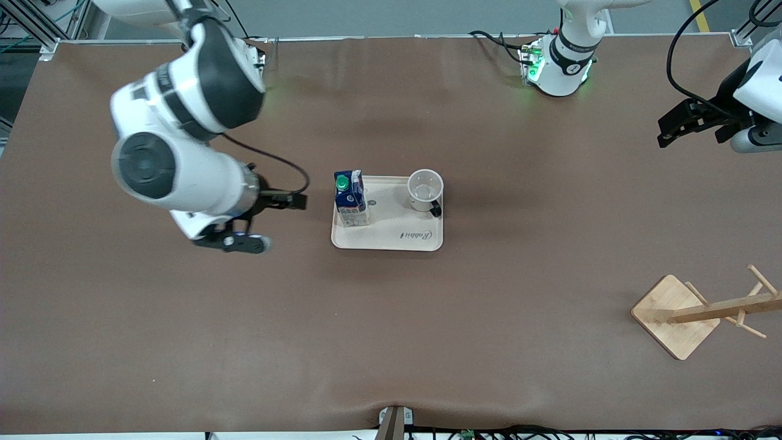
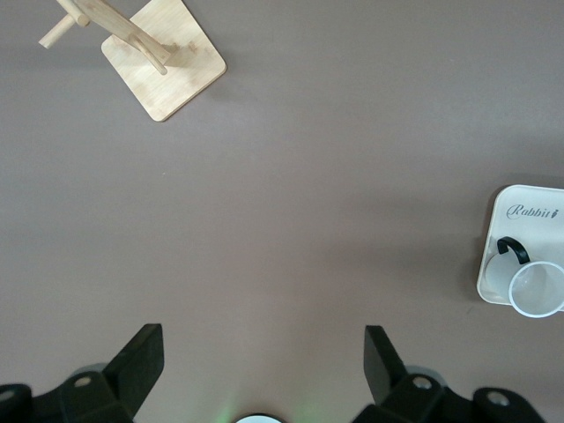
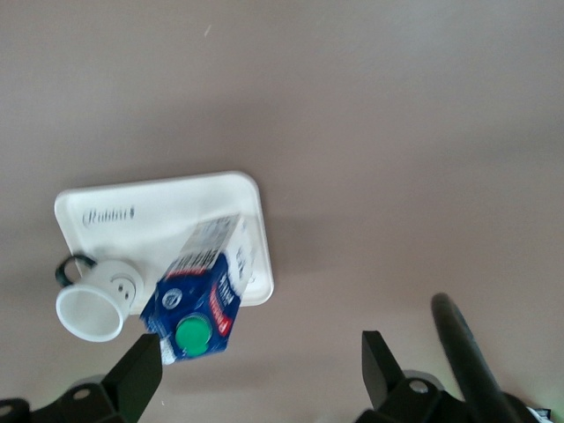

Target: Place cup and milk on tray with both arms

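Already the milk carton [image 1: 351, 198] and smiley mug [image 1: 424, 190] stood upright on the Rabbit tray [image 1: 391, 239]; the right gripper [image 1: 269, 220] hovered beside the tray, the left gripper [image 1: 696, 125] well apart, both fingers spread, empty.

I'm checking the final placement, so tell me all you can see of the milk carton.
The milk carton is a small gable-top pack: dark blue top, red label, pale lower part, green screw cap. It looks like coated card. It stands upright on the cream tray, at the right arm's end, apart from the mug. Neither pincer touches it.
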`<action>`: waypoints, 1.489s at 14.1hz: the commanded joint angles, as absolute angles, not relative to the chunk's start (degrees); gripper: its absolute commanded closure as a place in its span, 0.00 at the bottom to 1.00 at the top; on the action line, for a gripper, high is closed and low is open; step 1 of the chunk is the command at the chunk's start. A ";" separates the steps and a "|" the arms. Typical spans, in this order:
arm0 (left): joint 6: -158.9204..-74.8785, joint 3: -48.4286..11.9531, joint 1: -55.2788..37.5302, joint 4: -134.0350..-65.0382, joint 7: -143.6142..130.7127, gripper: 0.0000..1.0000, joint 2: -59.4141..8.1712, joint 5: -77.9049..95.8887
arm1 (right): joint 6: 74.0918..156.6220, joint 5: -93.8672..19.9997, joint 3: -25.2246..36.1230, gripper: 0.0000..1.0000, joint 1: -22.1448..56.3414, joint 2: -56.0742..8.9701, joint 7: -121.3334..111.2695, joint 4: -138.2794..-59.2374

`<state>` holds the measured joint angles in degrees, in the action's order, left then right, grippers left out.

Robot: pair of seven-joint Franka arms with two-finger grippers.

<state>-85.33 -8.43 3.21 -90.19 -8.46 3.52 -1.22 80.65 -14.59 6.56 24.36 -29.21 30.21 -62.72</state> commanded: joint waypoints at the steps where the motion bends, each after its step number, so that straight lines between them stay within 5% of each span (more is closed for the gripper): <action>1: -84.73 -8.17 3.34 -90.70 -8.44 0.00 4.66 -1.23 | 79.10 -14.68 5.80 0.00 20.22 -27.16 30.32 -60.73; 5: -84.81 -8.00 3.34 -90.70 -8.35 0.00 4.66 -1.23 | 78.58 -11.10 6.24 0.00 18.10 -22.68 30.32 -61.26; 12: -84.81 -8.00 3.34 -90.70 -8.44 0.00 4.66 -1.23 | 84.19 0.43 6.24 0.00 17.58 -11.53 23.38 -76.97; 16: -84.73 -8.26 3.34 -90.70 -8.53 0.00 4.75 -1.23 | 95.07 2.90 6.15 0.00 13.46 -1.96 11.28 -93.48; 21: -84.38 -8.44 3.25 -90.70 -8.61 0.00 5.10 -1.23 | 95.28 2.47 6.50 0.00 8.63 0.79 9.67 -98.00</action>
